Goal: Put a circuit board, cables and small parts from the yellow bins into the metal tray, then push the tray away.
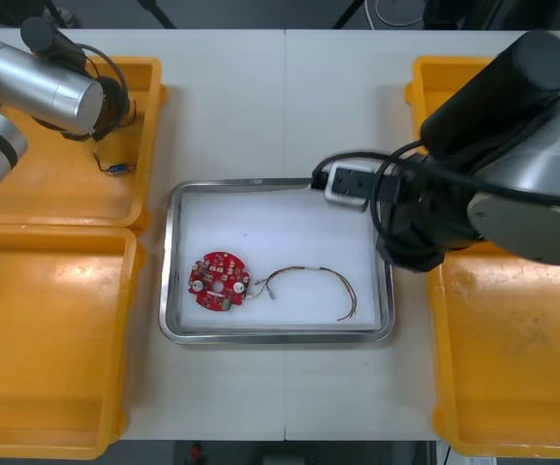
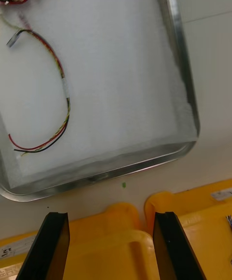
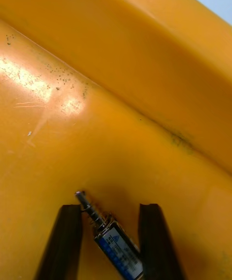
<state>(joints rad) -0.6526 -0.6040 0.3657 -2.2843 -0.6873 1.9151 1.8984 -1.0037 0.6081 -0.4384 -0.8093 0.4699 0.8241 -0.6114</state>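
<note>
Left end effector (image 3: 110,208) (spread) straddles small metal part (image 3: 118,248).

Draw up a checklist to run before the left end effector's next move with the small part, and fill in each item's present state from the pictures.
1. Small metal part lined up with the left end effector in the far left yellow bin: ok.
2. Part firmly gripped: not yet.
3. Bare floor left in the metal tray beside the circuit board and the red and yellow cable: ok.
4. Right arm clear of the tray: not ok. Its wrist overlaps the far right corner in the front view.
5. Right end effector empty: ok. It is open over the rims of the right yellow bins.
</note>
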